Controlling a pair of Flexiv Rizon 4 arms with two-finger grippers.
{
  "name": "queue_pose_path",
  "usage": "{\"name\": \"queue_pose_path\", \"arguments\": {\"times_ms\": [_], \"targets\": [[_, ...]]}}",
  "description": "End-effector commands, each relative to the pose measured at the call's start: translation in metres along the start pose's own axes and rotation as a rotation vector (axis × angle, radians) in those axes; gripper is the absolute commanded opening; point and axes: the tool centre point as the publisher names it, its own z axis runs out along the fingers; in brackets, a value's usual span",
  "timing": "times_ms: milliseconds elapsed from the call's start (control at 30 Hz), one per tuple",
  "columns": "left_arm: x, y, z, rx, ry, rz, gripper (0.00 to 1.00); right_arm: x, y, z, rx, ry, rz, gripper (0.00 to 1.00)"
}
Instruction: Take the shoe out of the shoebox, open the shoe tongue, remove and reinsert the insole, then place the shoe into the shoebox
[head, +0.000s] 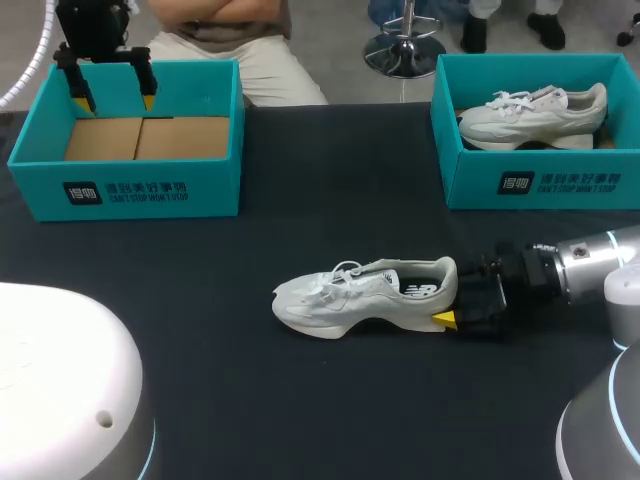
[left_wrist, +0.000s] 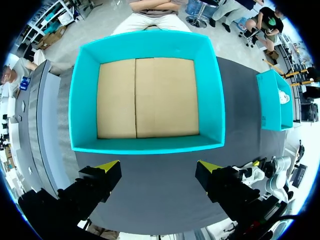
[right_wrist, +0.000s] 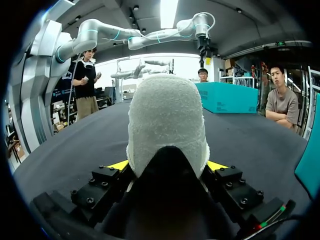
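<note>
From where I stand, the white shoe (head: 365, 295) lies on its sole on the dark table (head: 200, 330), a little toward four o'clock from the middle. Its toe points to nine o'clock and its heel to three. It is out of both boxes and well apart from them.

The right arm (head: 590, 265) comes in low from three o'clock. The right gripper (head: 455, 300) sits at the heel, with one yellow fingertip (head: 443, 320) showing just under the back of the sole. In the right wrist view the padded heel (right_wrist: 167, 120) stands upright between the fingers (right_wrist: 118, 165). A yellow tip presses it from each side, so this gripper (right_wrist: 167, 165) is clamped on the shoe.

At ten o'clock sits the empty box (head: 130, 190), teal-walled with a bare cardboard floor. The left gripper (head: 110, 85) hangs over its near edge with its fingers pointing down. Its own camera looks straight into that box (left_wrist: 85, 100). The two yellow tips of the gripper (left_wrist: 157, 165) stand wide apart with nothing between them, over the box just inside its near wall.

At two o'clock is the other box (head: 540, 185), also teal. A second shoe (head: 530, 115) lies inside it, toe toward nine o'clock and heel resting high against the three o'clock end.
</note>
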Motion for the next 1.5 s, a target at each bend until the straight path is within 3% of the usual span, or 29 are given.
{"name": "queue_pose_path", "arguments": {"times_ms": [33,67,200,533,567,1267,1367,1500], "targets": [[0.033,0.014,0.017,-0.046,-0.035,0.002,1.0,0.001,-0.004,0.003,0.001,-0.002,0.0,0.0],[0.041,0.019,0.02,-0.079,-0.019,0.009,1.0,0.001,-0.004,0.003,0.001,-0.002,0.0,0.0],[0.072,0.043,0.029,-0.069,-0.022,0.017,1.0,0.001,-0.004,0.003,0.001,-0.002,0.0,0.0],[0.146,0.108,0.049,0.063,-0.018,0.13,1.0,0.001,-0.004,0.003,0.001,-0.002,0.0,0.0],[0.149,0.114,0.049,0.092,-0.027,0.147,1.0,0.001,-0.004,0.003,0.001,-0.002,0.0,0.0],[0.149,0.114,0.049,0.092,-0.027,0.147,1.0,0.001,-0.004,0.003,0.001,-0.002,0.0,0.0],[0.17,0.126,0.057,0.085,0.002,0.162,1.0,0.001,-0.004,0.003,0.001,-0.002,0.0,0.0],[0.214,0.143,0.07,0.065,0.026,0.213,1.0,0.001,-0.004,0.003,0.001,-0.002,0.0,0.0]]}}
